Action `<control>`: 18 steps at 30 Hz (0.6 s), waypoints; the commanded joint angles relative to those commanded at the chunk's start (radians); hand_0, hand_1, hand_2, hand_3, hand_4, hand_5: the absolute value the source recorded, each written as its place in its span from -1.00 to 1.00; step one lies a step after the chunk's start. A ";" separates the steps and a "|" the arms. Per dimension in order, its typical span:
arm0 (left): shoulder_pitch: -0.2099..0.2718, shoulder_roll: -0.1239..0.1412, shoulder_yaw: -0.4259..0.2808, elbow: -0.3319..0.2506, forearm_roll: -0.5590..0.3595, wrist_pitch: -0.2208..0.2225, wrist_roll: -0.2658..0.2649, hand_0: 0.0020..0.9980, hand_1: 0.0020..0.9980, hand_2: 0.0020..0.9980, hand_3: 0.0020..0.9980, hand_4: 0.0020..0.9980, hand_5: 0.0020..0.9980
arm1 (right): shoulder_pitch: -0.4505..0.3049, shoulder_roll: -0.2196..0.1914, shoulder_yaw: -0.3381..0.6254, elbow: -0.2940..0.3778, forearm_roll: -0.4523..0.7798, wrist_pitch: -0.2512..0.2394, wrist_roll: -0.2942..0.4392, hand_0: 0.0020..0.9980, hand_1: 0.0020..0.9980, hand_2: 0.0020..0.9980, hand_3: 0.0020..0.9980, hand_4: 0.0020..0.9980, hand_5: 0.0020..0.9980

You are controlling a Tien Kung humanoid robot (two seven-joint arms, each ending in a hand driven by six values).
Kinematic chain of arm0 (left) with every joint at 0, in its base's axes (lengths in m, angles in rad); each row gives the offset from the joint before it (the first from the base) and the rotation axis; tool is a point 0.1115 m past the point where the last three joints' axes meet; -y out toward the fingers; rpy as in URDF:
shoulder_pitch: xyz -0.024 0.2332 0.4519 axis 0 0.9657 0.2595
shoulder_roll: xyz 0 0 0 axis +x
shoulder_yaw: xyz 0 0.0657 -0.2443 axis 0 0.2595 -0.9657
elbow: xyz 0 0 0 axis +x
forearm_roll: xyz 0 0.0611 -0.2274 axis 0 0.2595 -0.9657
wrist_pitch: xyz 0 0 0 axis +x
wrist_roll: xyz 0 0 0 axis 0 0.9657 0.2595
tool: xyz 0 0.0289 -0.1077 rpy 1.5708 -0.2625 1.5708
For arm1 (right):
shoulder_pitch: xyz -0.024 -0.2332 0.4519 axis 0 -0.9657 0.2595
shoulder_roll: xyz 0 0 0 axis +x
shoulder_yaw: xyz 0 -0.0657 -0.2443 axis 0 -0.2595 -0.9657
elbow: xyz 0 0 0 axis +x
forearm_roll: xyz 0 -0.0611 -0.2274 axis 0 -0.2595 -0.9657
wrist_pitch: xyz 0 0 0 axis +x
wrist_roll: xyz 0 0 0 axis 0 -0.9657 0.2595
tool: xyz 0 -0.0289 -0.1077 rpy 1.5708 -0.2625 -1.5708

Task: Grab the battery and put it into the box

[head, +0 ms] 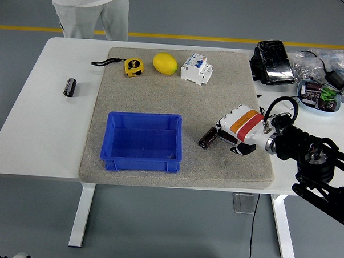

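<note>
A dark cylindrical battery (pixel 207 138) lies on the grey mat (pixel 219 102), a little right of the blue box (pixel 142 141). The box is open-topped and holds nothing. My right hand (pixel 224 135), white with an orange band, comes in from the right. Its fingers are relaxed and open, and the fingertips touch or almost touch the battery's right end. A second dark battery (pixel 70 87) lies on the bare white table at the far left. My left arm is out of view.
A yellow tape measure (pixel 132 66), a lemon (pixel 165 63) and a white circuit breaker (pixel 196 68) sit along the mat's far edge. A black device (pixel 273 61), cables and a small dish of parts (pixel 318 96) lie at the right. A person (pixel 91 8) stands at the far left side.
</note>
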 joint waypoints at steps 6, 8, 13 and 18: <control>0.001 0.000 -0.003 0.000 0.006 -0.001 0.001 0.47 0.47 0.61 0.28 0.30 0.06 | 0.024 0.004 -0.027 -0.001 0.000 -0.029 0.011 -0.28 0.05 0.27 0.23 0.75 -0.67; 0.001 0.000 -0.002 -0.001 0.006 -0.001 0.002 0.47 0.47 0.61 0.28 0.30 0.06 | 0.034 0.007 -0.035 -0.009 0.000 -0.033 0.014 -0.28 0.05 0.27 0.23 0.75 -0.67; 0.001 0.000 -0.003 -0.002 0.009 -0.002 0.002 0.47 0.47 0.60 0.28 0.30 0.06 | 0.066 0.011 -0.066 -0.040 0.000 -0.027 0.027 -0.28 0.06 0.29 0.25 0.76 -0.66; -0.002 0.000 0.002 -0.003 0.006 -0.002 0.000 0.48 0.47 0.60 0.28 0.30 0.06 | 0.107 0.011 -0.107 -0.068 0.000 -0.018 0.043 -0.28 0.07 0.33 0.28 0.81 -0.59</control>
